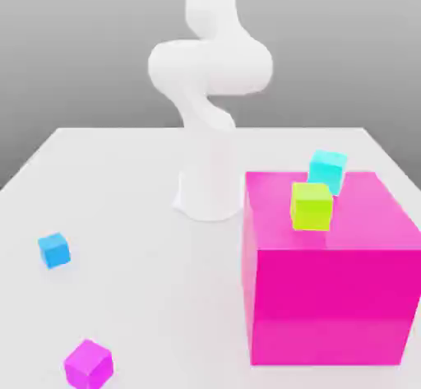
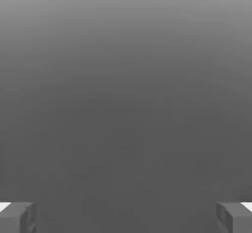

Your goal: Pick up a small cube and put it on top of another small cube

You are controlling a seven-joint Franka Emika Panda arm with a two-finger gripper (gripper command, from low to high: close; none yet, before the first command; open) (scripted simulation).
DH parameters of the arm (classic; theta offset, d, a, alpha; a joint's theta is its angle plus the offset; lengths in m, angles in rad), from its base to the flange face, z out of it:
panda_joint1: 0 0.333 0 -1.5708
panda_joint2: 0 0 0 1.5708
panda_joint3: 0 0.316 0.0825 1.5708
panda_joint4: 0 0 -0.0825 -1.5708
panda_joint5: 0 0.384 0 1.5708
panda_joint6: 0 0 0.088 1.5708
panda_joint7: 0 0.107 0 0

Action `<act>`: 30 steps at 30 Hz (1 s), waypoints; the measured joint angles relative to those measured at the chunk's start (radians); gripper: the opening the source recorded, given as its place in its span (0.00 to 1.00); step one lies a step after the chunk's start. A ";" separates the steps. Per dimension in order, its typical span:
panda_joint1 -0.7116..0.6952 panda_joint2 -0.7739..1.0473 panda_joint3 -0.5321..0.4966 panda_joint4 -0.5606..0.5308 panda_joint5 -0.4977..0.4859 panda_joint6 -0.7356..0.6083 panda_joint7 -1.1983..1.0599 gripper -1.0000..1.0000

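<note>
- White tabletop (image 1: 123,215) under a plain grey backdrop, simulator render.
- Nearest in the exterior view: small magenta-purple cube (image 1: 89,363), low at that view's left, sitting flat on the tabletop, nothing touching it.
- Further back, same side: small blue cube (image 1: 54,250), alone on the tabletop, well apart from the purple one.
- Exterior view's right: huge magenta-pink block (image 1: 329,284), resting on the tabletop, its right edge cut by the frame.
- Small lime-green cube (image 1: 312,206) sits on top of the pink block, toward the block's middle.
- Small cyan cube (image 1: 327,170) just behind the green one, at the block's far edge; can't tell if it stands on the block or on the tabletop behind it.
- White Franka arm (image 1: 210,67) rises from its base (image 1: 204,198) at the tabletop's middle, behind the block's left corner; upper links run out of frame at the top.
- Hand view: claw (image 2: 126,217) spread wide, one grey fingertip (image 2: 17,217) at each lower corner, nothing between them, only flat grey in front.
</note>
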State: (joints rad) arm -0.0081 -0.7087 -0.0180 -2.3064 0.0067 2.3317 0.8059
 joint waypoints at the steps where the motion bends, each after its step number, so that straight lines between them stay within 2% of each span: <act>1: -0.004 0.039 -0.008 -0.003 0.004 0.014 0.002 0.50; 18: -0.080 0.659 -0.122 -0.046 0.080 0.229 0.020 0.50; 27: -0.143 0.985 -0.152 -0.069 0.115 0.342 0.033 0.50; 30: -0.169 1.093 -0.133 -0.055 0.138 0.411 0.020 0.50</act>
State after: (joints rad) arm -0.1767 0.3846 -0.1506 -2.3616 0.1449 2.7422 0.8260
